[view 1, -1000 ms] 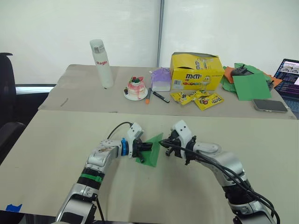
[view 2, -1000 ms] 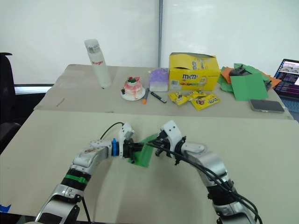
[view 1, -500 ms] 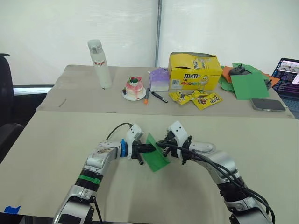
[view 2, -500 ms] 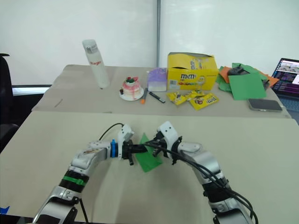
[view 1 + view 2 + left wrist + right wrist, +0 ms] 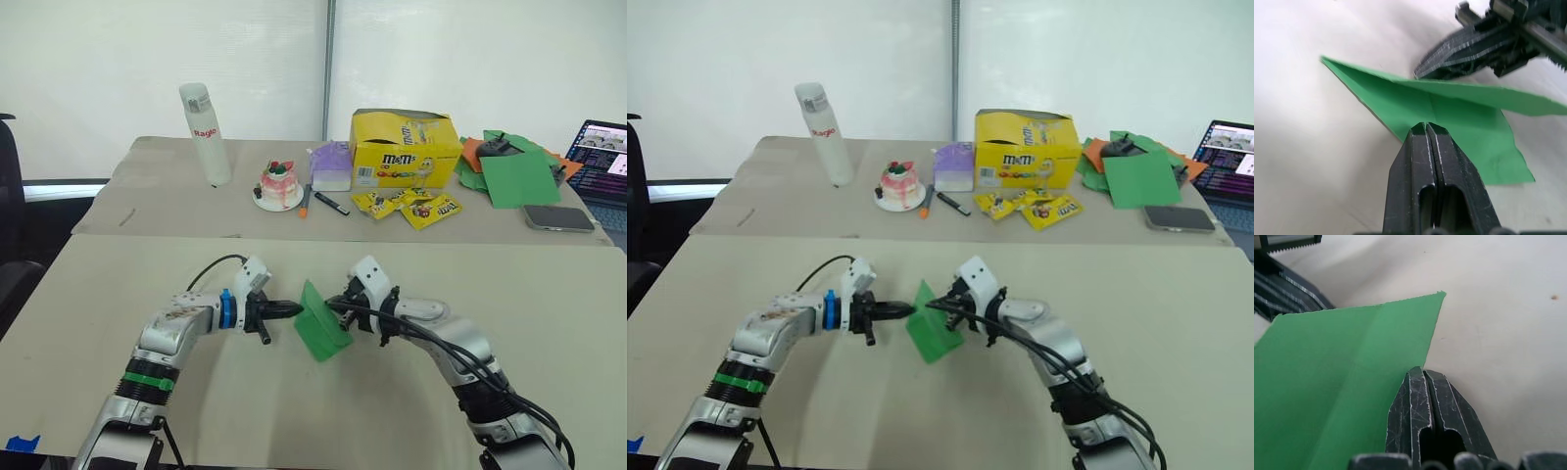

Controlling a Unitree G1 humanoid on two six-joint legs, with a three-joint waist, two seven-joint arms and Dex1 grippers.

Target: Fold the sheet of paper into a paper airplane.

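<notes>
The sheet of paper (image 5: 321,328) is bright green and folded. It stands tilted off the near table between my two grippers, its creases plain in the left wrist view (image 5: 1449,105). My left gripper (image 5: 294,308) is shut, its tips (image 5: 1426,126) just at the sheet's left edge. My right gripper (image 5: 333,305) is shut on the opposite edge, where its fingers (image 5: 1422,371) meet the paper (image 5: 1337,372). The right gripper's fingers (image 5: 1464,54) also show behind the sheet in the left wrist view.
On the far table stand a white bottle (image 5: 204,132), a small cake on a plate (image 5: 277,184), a yellow candy box (image 5: 405,147), candy packets (image 5: 411,206), a pile of green and orange sheets (image 5: 514,171), a phone (image 5: 558,217) and a laptop (image 5: 605,157).
My left arm has drawn back to the left, its tips sliding from the middle of the sheet to its left edge. The sheet turned and now stands more upright by the right gripper.
</notes>
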